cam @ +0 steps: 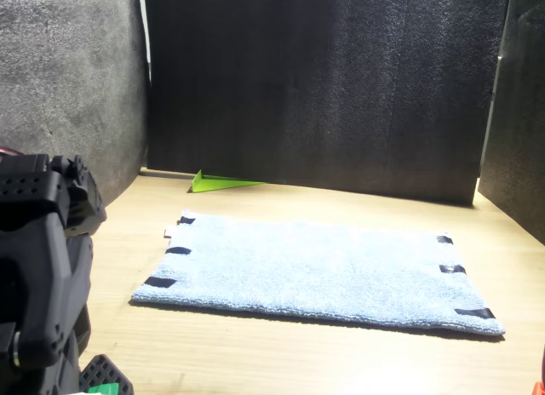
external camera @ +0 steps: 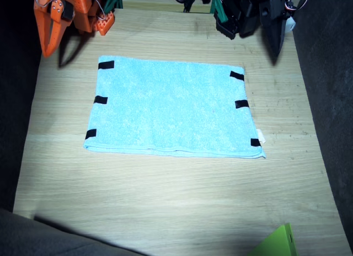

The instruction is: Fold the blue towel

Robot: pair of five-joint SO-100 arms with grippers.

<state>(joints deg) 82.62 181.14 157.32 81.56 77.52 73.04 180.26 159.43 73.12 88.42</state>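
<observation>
Towel (external camera: 174, 108) lies flat at table (external camera: 165, 201) centre, apparently doubled along its 6 o'clock edge, three black tape strips (external camera: 100, 100) on each short side and a white tag (external camera: 261, 139) at the 4 o'clock corner. Right gripper (external camera: 49, 43) (orange) sits parked at 11 o'clock, left gripper (external camera: 276, 43) (black) at 1 o'clock; both are clear of the cloth and hold nothing, though whether the jaws are parted or closed I cannot tell. For a clean fold, I judge each arm should pinch one short edge at a taped mark, lift both together, and carry them across evenly so corners meet without bunching.
</observation>
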